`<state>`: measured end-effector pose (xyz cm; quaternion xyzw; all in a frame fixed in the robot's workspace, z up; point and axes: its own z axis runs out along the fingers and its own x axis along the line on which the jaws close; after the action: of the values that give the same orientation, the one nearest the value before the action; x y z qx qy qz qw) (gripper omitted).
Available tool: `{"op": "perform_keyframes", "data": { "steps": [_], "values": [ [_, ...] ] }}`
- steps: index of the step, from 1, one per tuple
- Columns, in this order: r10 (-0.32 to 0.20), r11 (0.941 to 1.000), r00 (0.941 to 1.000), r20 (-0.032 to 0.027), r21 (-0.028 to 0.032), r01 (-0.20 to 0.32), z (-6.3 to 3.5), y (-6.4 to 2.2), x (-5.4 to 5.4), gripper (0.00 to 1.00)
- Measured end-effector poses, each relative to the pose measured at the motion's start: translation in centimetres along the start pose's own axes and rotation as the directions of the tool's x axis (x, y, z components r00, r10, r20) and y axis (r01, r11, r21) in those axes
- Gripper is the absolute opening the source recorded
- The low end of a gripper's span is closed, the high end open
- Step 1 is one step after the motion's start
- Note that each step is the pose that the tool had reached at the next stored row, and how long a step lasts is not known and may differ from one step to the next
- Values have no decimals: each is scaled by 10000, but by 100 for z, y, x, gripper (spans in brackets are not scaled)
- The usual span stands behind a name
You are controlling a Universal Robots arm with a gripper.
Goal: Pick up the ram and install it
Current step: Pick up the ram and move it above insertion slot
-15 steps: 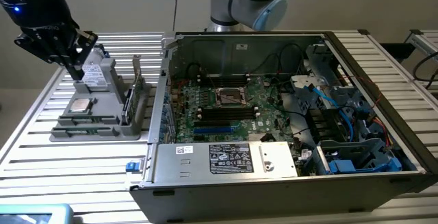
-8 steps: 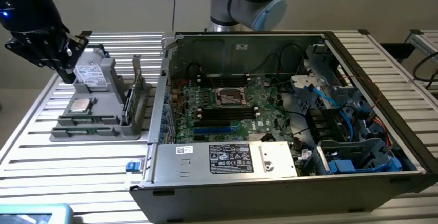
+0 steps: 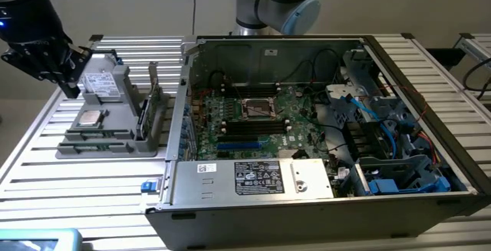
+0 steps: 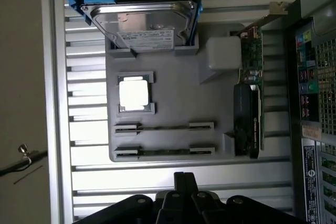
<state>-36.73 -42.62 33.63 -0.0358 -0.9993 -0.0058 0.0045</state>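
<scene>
Verify that the gripper [image 3: 71, 89], fingers clenched and empty, hangs near the gray tray [image 4: 178, 103] at the exterior view's left. The ram [image 4: 164, 151] rests in the tray.

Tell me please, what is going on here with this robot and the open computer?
A robot arm holds its claw shut and empty, hovering over the grey tray beside the open computer case. Two ram sticks, one of which it has to install, stand on edge in the tray's holders. Near them in the tray are a processor chip, a hard drive and an expansion card. Nothing has been picked up yet.
</scene>
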Motion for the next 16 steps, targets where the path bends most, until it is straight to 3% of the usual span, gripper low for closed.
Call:
{"op": "perform_keyframes", "data": {
  "steps": [3, 9, 13, 16],
  "values": [
    [-202, 9998, 9998, -1, 39, 202, 25, -1, 5, 11],
    [-1108, 9938, 9938, -9, 37, 1108, 42, -1, 10, 11],
    [-1826, 9832, 9832, -18, 43, 1826, 42, -1, 10, 11],
    [-2353, 9719, 9719, -25, 46, 2353, 43, -1, 10, 11]
  ]
}}
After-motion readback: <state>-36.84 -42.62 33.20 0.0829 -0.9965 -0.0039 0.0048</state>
